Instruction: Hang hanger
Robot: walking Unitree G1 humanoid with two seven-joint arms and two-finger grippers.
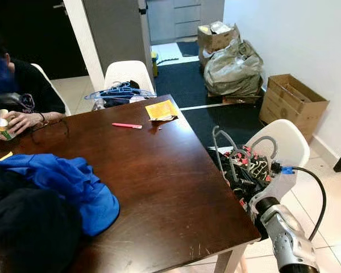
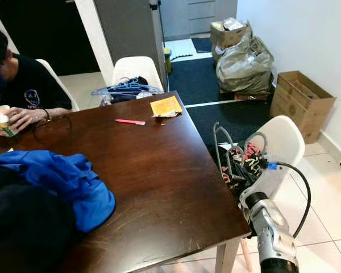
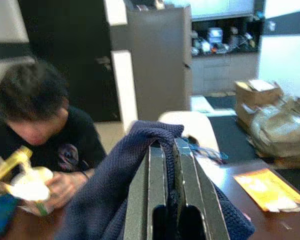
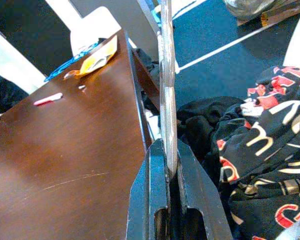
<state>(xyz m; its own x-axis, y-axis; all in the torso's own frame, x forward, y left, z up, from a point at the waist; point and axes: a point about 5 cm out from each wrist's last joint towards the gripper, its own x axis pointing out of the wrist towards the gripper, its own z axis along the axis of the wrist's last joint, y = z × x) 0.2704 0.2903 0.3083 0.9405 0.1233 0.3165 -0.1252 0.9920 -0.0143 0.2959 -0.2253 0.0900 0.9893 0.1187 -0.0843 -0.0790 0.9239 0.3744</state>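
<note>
A: Grey plastic, thin and slippery. That is the hanger (image 4: 166, 75), and the right end effector (image 4: 172, 165) has its two black fingers squeezed tight on it, down by the right edge of the worktop (image 1: 159, 170).

B: Where is the rest of the hanger?

A: It sticks up over the white chair (image 1: 284, 142) that stands just beside that edge. A black top with red and white letters (image 4: 260, 150) is heaped on the chair, right under the hanger.

B: So what could go wrong?

A: I think the hanger could twist in the fingers, because they pinch only a thin bar. It could also snag on the heaped top when it is lifted, or bump the worktop's edge, which is very close.

B: And the other arm?

A: The left end effector (image 3: 167, 160) is shut on a dark blue knitted cloth (image 3: 115, 190), held up over the near left part of the worktop. That cloth could drag across things or hide the view.

B: Anything further out?

A: A blue jacket (image 1: 68, 182) lies at the near left edge. A pink pen (image 1: 127, 125) and a yellow packet (image 1: 162, 110) lie near the far edge. A person's hand (image 1: 24, 120) rests at the far left corner, so a wide swing that way could hit it. More hangers (image 1: 120, 91) sit on the far chair. I cannot see any rail to hang on, so the robot may have to walk, and the hanger could slip then.
</note>
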